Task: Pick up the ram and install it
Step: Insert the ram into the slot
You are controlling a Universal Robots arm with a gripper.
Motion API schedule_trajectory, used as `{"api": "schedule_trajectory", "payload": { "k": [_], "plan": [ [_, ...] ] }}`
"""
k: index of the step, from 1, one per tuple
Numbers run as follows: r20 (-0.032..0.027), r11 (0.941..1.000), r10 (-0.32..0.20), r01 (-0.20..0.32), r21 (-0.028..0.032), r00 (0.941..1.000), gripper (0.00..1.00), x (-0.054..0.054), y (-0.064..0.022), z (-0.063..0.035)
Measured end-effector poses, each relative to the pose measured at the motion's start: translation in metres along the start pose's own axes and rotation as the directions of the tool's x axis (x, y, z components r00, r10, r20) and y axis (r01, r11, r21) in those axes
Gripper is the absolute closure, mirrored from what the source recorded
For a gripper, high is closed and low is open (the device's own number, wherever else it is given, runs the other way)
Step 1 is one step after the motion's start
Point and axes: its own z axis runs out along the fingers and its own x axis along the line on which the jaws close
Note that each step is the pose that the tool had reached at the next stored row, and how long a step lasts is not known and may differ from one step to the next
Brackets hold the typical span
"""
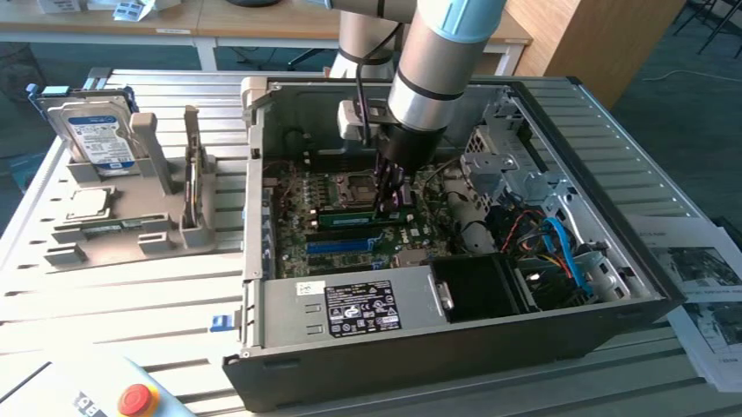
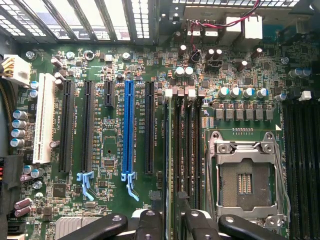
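Gripper (image 2: 172,219) spread, holding nothing, astride the ram (image 2: 170,160) — exterior view adds computer case (image 1: 406,365), hard drive (image 1: 99,135)

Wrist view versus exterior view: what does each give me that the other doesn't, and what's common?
Wrist view: the white slot, and open jaws straddling the memory slots. Exterior view: the arm, hard drive, power supply, red button, and what looks like the ram upright by the gripper. Both: blue slot, empty CPU socket.
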Motion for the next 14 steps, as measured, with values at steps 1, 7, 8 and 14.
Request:
{"api": "schedule_trajectory", "payload": {
  "k": [1,7,8,14],
  "plan": [
    [0.0,1.0,0.0,0.0,0.0,1.0,0.75,0.0,0.0,0.0],
    [-0.0001,1.0,0.0,0.0,0.0,1.0,0.75,0.0,0.0007,-0.0061],
    [-0.0002,1.0,0.0,0.0,0.0,1.0,0.75,0.0,0.001,-0.0088],
    [-0.0024,1.0,0.0,0.0,0.0,1.0,0.75,-0.001,0.0032,-0.0291]
  ]
}}
